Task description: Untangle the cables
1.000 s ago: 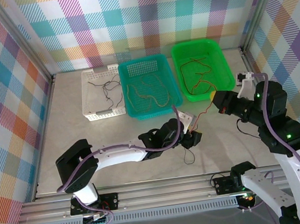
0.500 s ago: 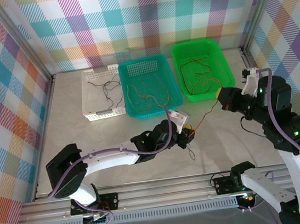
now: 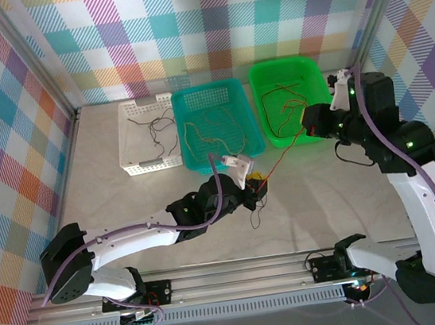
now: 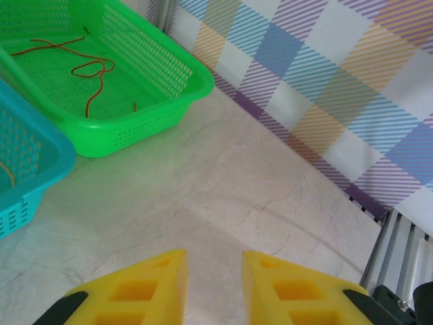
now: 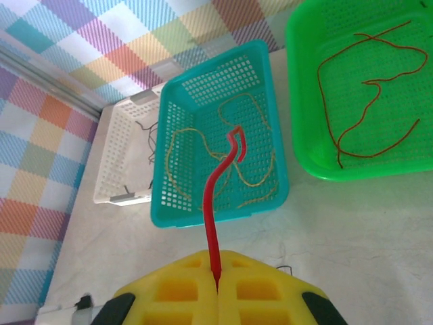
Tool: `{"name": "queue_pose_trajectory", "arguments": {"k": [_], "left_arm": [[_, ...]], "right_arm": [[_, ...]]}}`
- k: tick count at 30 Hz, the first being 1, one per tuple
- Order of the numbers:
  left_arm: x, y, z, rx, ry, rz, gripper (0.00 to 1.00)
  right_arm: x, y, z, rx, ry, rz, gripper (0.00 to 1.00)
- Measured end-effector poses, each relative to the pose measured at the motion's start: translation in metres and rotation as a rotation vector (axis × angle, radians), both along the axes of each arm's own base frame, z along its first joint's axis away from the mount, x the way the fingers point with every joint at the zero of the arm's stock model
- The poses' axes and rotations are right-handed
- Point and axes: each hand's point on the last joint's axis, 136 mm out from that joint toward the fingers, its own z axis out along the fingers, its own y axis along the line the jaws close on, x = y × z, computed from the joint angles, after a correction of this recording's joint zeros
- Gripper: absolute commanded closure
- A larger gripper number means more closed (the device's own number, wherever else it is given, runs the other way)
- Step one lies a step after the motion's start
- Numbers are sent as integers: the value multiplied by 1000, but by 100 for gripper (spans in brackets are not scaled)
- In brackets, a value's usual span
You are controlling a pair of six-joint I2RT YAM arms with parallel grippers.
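Near the green basket (image 3: 288, 62), a red cable (image 5: 215, 203) is clamped by the right hand (image 5: 218, 261); the left hand (image 4: 214, 271) is seen parted, with the cable's far end hidden behind it.

white basket (image 3: 151, 167) left in row | teal basket (image 3: 225, 161) middle, just beside white | green basket (image 3: 285, 63) right, beside teal | all on pale marbled table (image 3: 110, 200), toward back | plaid walls (image 3: 199, 21) around | metal rail (image 3: 240, 276) at near edge

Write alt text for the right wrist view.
Shut right gripper pinches a red cable that runs up in front of a teal basket. A green basket holding a reddish cable sits to its right, a white basket to its left.
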Motion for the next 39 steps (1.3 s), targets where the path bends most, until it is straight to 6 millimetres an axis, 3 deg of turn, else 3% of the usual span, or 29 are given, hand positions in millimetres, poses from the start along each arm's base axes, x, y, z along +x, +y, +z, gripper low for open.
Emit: {"name": "queue_pose_trajectory", "arguments": {"k": [7, 15, 19, 24, 28, 31, 34, 36, 39], "left_arm": [[1, -2, 10, -47, -7, 5, 98], [-8, -11, -7, -29, 28, -59, 88], [-12, -12, -16, -11, 46, -86, 79], [-17, -16, -24, 4, 66, -117, 68], [-20, -22, -28, 1, 76, -147, 69], [-23, -27, -29, -10, 79, -172, 79], [-24, -30, -27, -16, 81, -182, 82], [-23, -30, -27, -16, 81, -181, 81], [-22, -30, -25, -23, 76, -178, 73]], "right_arm": [[-7, 2, 18, -16, 8, 29, 100], [-8, 15, 11, 2, 29, 104, 100], [-1, 22, 0, 19, 46, 129, 100], [-1, 24, 1, 29, 42, 138, 100], [0, 27, 4, 50, 49, 143, 100], [2, 30, 5, 54, 62, 149, 100], [6, 29, 2, 38, 90, 139, 100], [7, 25, 2, 10, 104, 126, 100], [4, 15, 6, -48, 100, 101, 100]]}}
